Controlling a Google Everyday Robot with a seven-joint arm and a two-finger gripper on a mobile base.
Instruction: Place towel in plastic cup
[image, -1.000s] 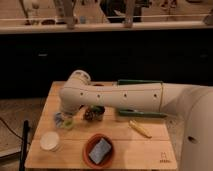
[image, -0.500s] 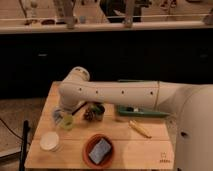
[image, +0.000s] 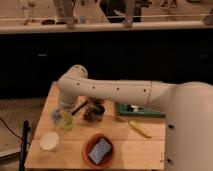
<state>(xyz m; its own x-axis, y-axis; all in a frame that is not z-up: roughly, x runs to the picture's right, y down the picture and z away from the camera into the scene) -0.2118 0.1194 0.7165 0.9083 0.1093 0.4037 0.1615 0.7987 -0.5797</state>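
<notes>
Wooden table (image: 145, 150), white robot arm reaching across. Gripper (image: 66, 114) sits just above a yellow-green plastic cup (image: 66, 124) at the left; pale bluish towel (image: 55, 116) shows beside the cup's rim. Whether the grip is open cannot be told.

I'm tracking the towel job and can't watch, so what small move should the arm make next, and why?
Probably shift the gripper a little toward the cup, until it is over it. The gripper hangs at the left side of the table with a yellow-green thing, likely the towel, right under it. The cup stands apart, nearer the front edge. Whether the towel is gripped I cannot tell.
</notes>
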